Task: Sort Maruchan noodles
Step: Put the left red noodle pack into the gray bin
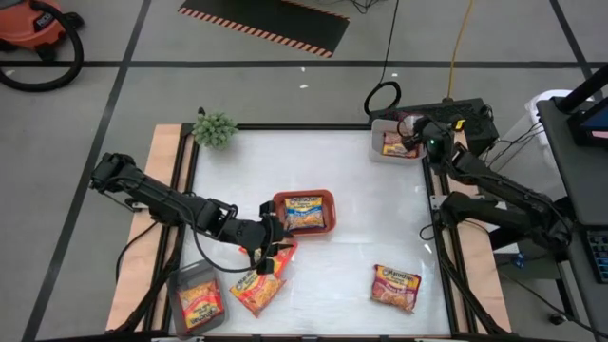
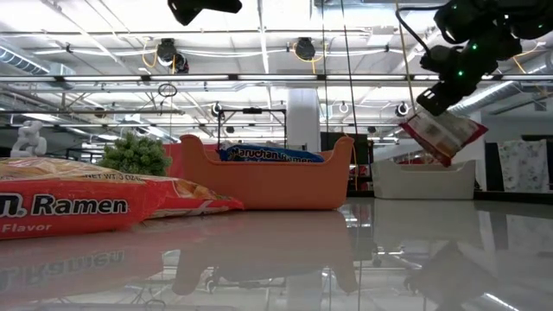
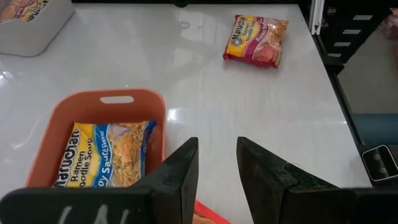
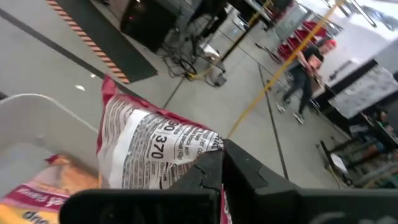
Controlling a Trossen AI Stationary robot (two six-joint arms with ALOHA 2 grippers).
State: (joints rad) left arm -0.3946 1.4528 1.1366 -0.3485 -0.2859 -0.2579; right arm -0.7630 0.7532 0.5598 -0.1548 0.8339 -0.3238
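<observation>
Packets (image 1: 258, 288) lie near on the counter (image 1: 361, 237) beneath the parted, empty left hand (image 1: 273, 249), beside the red tray (image 1: 305, 212). Farther off, a pink packet (image 2: 442, 132) is pinched in the right hand (image 1: 410, 139) over the white bin (image 1: 394, 145); release should be made low, centred.

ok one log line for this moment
right pincer: shut on red-pink packet, over white tray | left pincer: open, empty, by red tray

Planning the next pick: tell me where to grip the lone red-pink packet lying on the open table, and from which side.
The red-pink packet lies flat, clear of the trays. Come straight down and pinch across its narrower width, probably near the middle where the crinkly wrapper bulges; its flat edges offer little to grab.
</observation>
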